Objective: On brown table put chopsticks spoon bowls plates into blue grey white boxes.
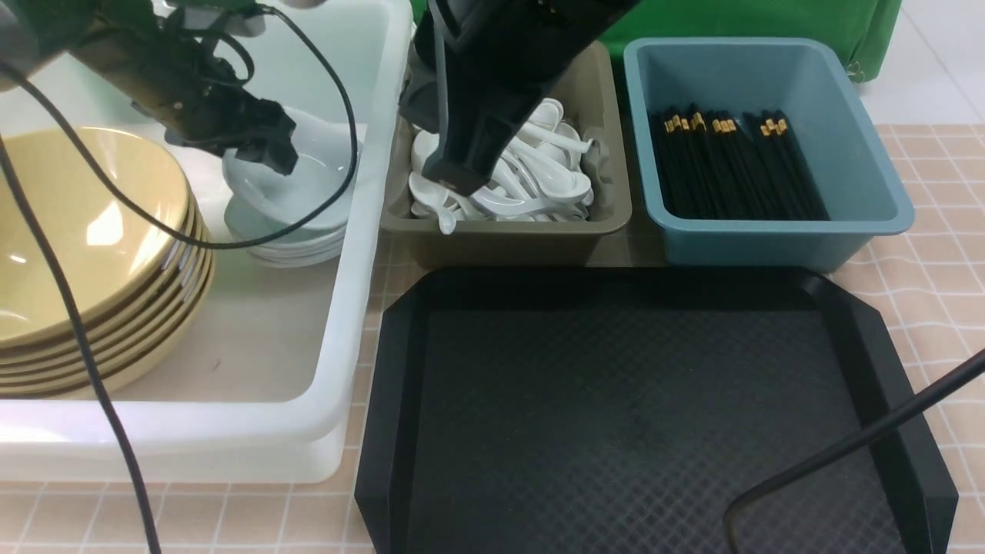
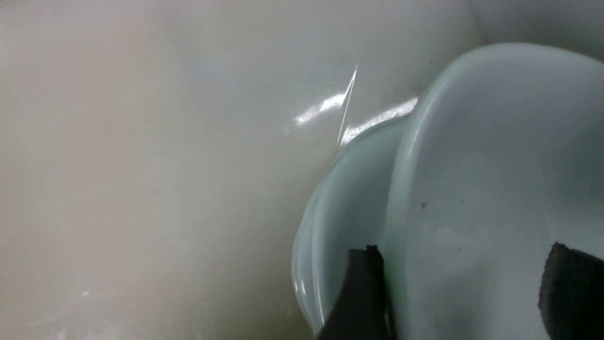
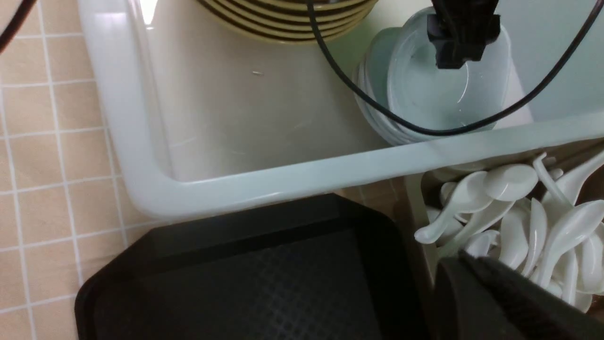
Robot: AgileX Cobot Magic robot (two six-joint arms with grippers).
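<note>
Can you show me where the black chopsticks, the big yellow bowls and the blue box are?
Black chopsticks with gold bands (image 1: 731, 181): front view, dark shafts.
Glossy yellow round bowls (image 1: 85, 223): front view, top bowl's inside.
Blue plastic box (image 1: 777, 227): front view, near rim.

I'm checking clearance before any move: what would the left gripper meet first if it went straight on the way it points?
Most likely the inside of the tilted top white dish, right at the fingertips; whether they already touch it is unclear.

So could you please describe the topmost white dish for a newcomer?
Find the big white tub. Inside, beside the stacked yellow bowls, white dishes are piled. It is the topmost, tilted on the others, with the left tool at its rim.
</note>
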